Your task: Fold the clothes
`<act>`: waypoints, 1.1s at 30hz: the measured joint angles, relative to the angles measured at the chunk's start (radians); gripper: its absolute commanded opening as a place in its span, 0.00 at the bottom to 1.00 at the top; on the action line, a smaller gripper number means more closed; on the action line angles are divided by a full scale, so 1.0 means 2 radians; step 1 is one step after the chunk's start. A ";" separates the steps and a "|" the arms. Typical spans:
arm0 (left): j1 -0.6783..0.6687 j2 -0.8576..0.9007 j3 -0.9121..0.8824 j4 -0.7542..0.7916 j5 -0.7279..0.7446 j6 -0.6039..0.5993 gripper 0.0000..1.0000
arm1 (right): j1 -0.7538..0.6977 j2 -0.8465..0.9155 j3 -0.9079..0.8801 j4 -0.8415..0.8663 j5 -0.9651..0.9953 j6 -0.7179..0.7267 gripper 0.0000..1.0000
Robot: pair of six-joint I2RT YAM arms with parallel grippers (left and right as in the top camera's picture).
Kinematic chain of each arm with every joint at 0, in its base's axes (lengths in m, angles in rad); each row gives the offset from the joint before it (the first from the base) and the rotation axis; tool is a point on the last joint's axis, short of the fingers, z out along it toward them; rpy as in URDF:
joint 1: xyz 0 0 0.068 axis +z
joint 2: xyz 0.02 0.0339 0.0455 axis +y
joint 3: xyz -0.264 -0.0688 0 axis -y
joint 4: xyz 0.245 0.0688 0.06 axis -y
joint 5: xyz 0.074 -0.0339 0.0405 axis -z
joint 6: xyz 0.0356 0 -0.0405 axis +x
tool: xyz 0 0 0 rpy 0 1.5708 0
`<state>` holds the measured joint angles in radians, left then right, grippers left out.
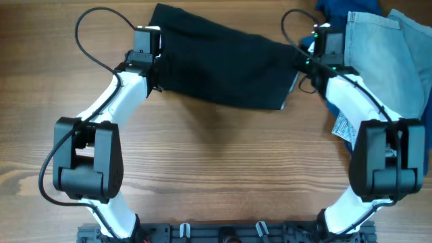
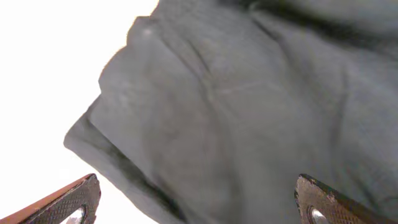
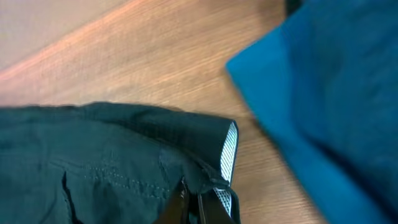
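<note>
Your table point(image 1: 223, 155) is the broadest thing here, a wooden top with a long grain running side to side. Across its far half lies the dark garment point(image 1: 223, 64), a roughly rectangular sheet of matte woven cloth, stretched between your two arms and slanting down toward the right. Up close its surface shows soft creases and a stitched seam point(image 3: 118, 177).

At the far right, a heap of pale denim point(image 1: 385, 61) lies rumpled, with a visible hem line, partly under your right arm. A smooth blue cloth point(image 3: 323, 93) lies on the table just beside the garment's right corner, not touching it in the right wrist view.

Your left claw point(image 2: 200, 198) sits at the garment's left edge. Its two textured fingertips point(image 2: 87, 196) stand wide apart with nothing pinched between them, and the cloth lies past them.

Your right claw point(image 3: 196, 208) is at the garment's right corner. Its fingers are drawn tight together and pinch the cloth there. Just above that grip the edge turns over and shows a narrow strip of pale, finely ribbed lining point(image 3: 229, 149).
</note>
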<state>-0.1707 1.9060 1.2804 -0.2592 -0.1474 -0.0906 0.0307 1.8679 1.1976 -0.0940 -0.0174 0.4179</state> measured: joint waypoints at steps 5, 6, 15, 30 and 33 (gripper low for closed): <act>0.000 0.000 0.000 -0.002 0.000 0.000 1.00 | -0.010 0.016 0.003 0.036 -0.001 -0.038 0.99; 0.002 0.000 0.000 -0.002 0.000 0.000 1.00 | -0.010 0.015 0.004 0.029 -0.004 -0.042 1.00; 0.083 0.011 0.002 0.082 0.044 0.024 0.96 | 0.002 -0.023 0.008 -0.103 -0.099 -0.068 1.00; 0.085 0.109 0.025 0.033 0.111 0.057 0.04 | 0.016 -0.023 0.008 -0.108 -0.115 -0.068 1.00; 0.085 0.089 0.030 -0.065 0.084 0.025 0.04 | 0.016 -0.023 0.010 -0.156 -0.114 -0.068 1.00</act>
<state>-0.0006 2.0830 1.3411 -0.3889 0.0208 -0.0402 0.0624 1.8210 1.2175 -0.4057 -0.2455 0.2825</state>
